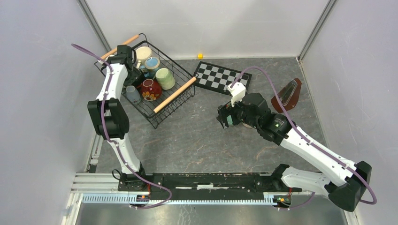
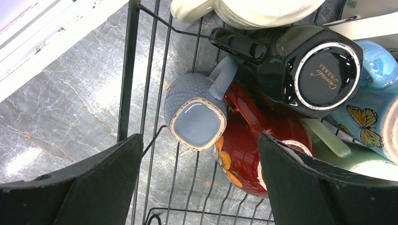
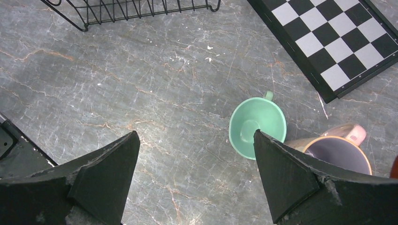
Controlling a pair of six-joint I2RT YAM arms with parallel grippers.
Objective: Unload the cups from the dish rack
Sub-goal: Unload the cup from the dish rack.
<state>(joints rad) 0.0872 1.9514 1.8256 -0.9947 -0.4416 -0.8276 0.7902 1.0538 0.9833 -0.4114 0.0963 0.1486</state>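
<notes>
The black wire dish rack [image 1: 174, 95] stands at the back left with several cups in it. The left wrist view shows a grey-blue cup [image 2: 195, 110] upside down, a red flowered cup [image 2: 246, 150], a black cup [image 2: 305, 65], a cream cup [image 2: 253, 9] and a blue butterfly cup [image 2: 371, 119]. My left gripper [image 2: 199, 180] hangs open inside the rack just above the grey-blue cup, holding nothing. My right gripper [image 3: 195, 178] stands open and empty over bare table. A teal cup [image 3: 257, 126] and a beige-pink cup [image 3: 335, 152] stand upright beside its right finger.
A black-and-white checkered board [image 1: 220, 77] lies behind my right gripper [image 1: 225, 117]. A brown metronome [image 1: 287, 95] stands to the right of the board, and a small yellow block [image 1: 200, 56] sits by the back wall. Grey walls close in the table.
</notes>
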